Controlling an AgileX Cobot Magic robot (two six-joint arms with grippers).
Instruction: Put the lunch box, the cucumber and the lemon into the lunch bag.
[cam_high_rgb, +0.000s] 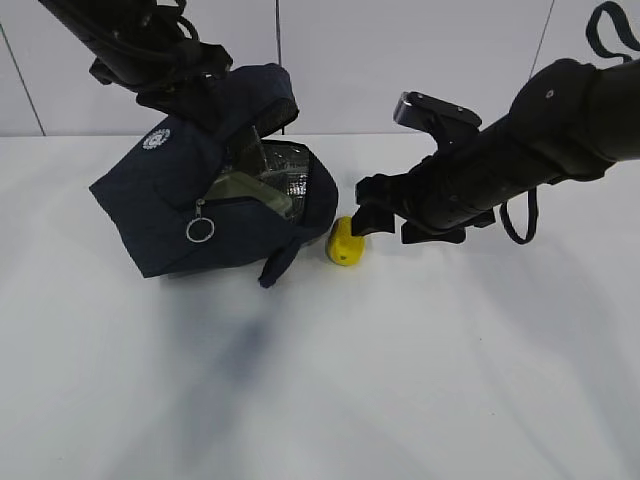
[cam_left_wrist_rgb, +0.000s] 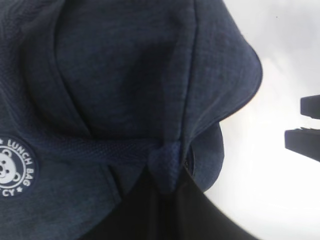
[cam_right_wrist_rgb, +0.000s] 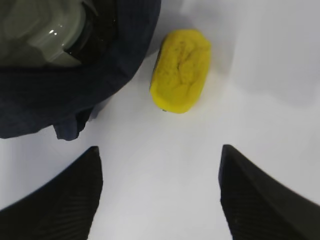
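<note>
Lemon (cam_right_wrist_rgb: 181, 70) — bright yellow, dimpled

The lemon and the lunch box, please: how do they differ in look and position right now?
The lemon is bright yellow and opaque; the lunch box shows a pale sage-green lid with a glossy sheen. The lemon lies on the white table just outside the lunch bag, beside its opening; the lunch box already sits inside it. The lemon is fully in view; the lunch box is partly hidden by fabric.

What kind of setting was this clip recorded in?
Probably a lab or test bench rather than a home: a bare white table against plain pale wall panels, with only the lunch bag and the lemon set out between two robot arms.
</note>
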